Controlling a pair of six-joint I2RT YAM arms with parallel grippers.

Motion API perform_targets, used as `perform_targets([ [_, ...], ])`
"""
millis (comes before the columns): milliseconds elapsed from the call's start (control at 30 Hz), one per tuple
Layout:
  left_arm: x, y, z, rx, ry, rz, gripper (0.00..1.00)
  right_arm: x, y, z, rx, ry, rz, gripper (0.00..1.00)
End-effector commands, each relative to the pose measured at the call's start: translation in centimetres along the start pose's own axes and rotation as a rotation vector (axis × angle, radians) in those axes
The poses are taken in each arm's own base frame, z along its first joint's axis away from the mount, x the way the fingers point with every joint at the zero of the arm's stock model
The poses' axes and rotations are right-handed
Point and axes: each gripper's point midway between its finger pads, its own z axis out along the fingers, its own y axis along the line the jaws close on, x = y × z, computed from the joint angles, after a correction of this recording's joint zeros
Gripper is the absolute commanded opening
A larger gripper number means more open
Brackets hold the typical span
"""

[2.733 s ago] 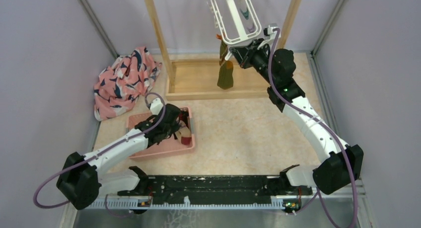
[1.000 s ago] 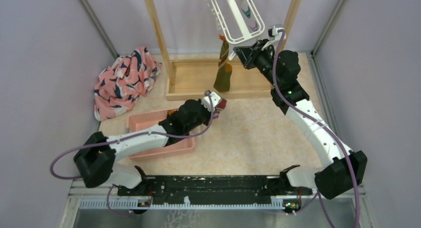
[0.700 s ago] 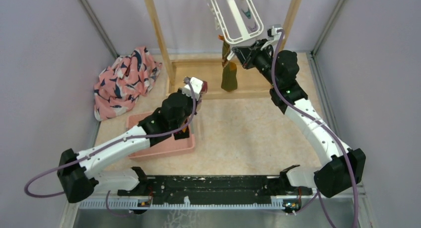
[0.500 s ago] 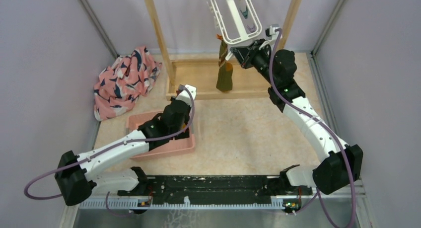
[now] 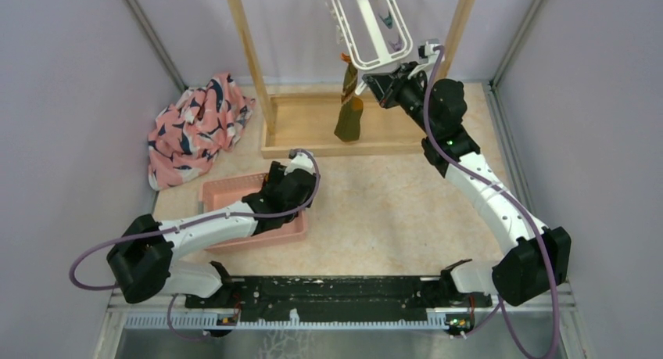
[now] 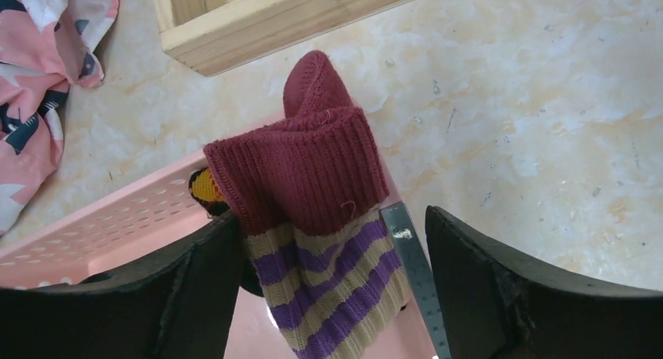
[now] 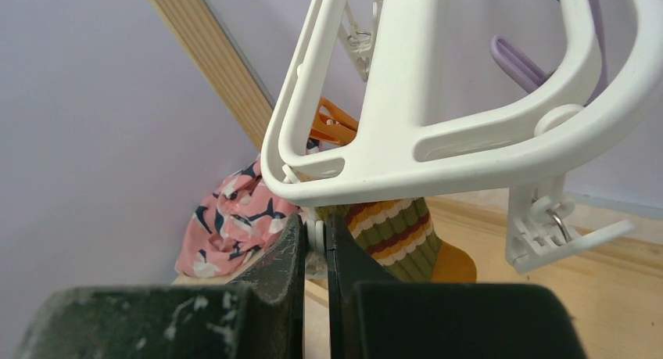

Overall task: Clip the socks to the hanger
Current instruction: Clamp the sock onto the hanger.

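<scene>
The hanger (image 7: 438,132) is pinched by the right gripper (image 7: 317,232), whose fingers are pressed together on a thin white tab under the frame's near corner. By this hold the frame is probably steadied and tilted so that its clips can be reached. An olive striped sock (image 7: 395,230) is hung below that corner from an orange clip (image 7: 335,124), and a purple clip (image 7: 516,62) is seen further along.

The left gripper (image 6: 332,218) is spread wide over the rim of a pink basket (image 6: 117,218). A maroon-cuffed sock (image 6: 313,179) with purple and beige stripes is draped on that rim between the fingers, and nothing is clamped on it. It seems to be lined up for a grasp by the cuff. A yellow-and-black sock (image 6: 205,188) is glimpsed inside the basket.

The table (image 5: 391,202) is pale and mottled like stone, and is enclosed by lilac walls (image 5: 70,101). A wooden rack (image 5: 244,54) is set at the far side, and a pink cloth (image 5: 195,128) is crumpled in the far left corner.
</scene>
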Motion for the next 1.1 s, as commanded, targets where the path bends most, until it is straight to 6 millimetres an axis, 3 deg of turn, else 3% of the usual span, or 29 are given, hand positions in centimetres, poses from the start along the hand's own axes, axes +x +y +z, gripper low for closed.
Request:
perform_targets([
  [0, -1.1, 0.2, 0.2, -0.022, -0.048, -0.089, 0.89, 4.5, -0.6, -0.8, 0.007, 0.154, 0.035, 0.0],
  [133, -2.1, 1.0, 0.5, -0.013, -0.074, -0.142, 0.9, 4.5, -0.6, -0.8, 0.006, 0.154, 0.036, 0.0],
  [233, -2.7, 1.6, 1.1, 0.008, -0.096, -0.178, 0.83, 4.6, -0.7, -0.8, 0.007, 0.157, 0.036, 0.0],
  [333, -2.9, 1.9, 1.4, 0.029, -0.101, -0.196, 0.65, 4.6, -0.7, -0.9, 0.01, 0.157, 0.035, 0.0],
  [533, -2.4, 1.2, 1.7, 0.061, -0.085, -0.209, 0.0, 4.6, -0.7, -1.1, 0.013, 0.157, 0.033, 0.0],
  [700, -2.9, 1.3, 1.0, 0.085, -0.1, -0.233, 0.0, 4.6, -0.7, -1.1, 0.015, 0.159, 0.034, 0.0],
  [833, -5.4, 1.6, -1.5, 0.167, -0.196, -0.274, 0.0, 4.7, -0.8, -1.1, 0.017, 0.159, 0.034, 0.0],
  [967, -10.5, 1.5, -6.9, 0.374, -0.462, -0.292, 0.0, 4.7, -0.6, -1.0, 0.004, 0.156, 0.035, 0.0],
  [1067, -12.7, 1.2, -10.5, 0.502, -0.636, -0.245, 0.0, 4.6, -0.2, -0.8, -0.02, 0.155, 0.04, 0.0],
])
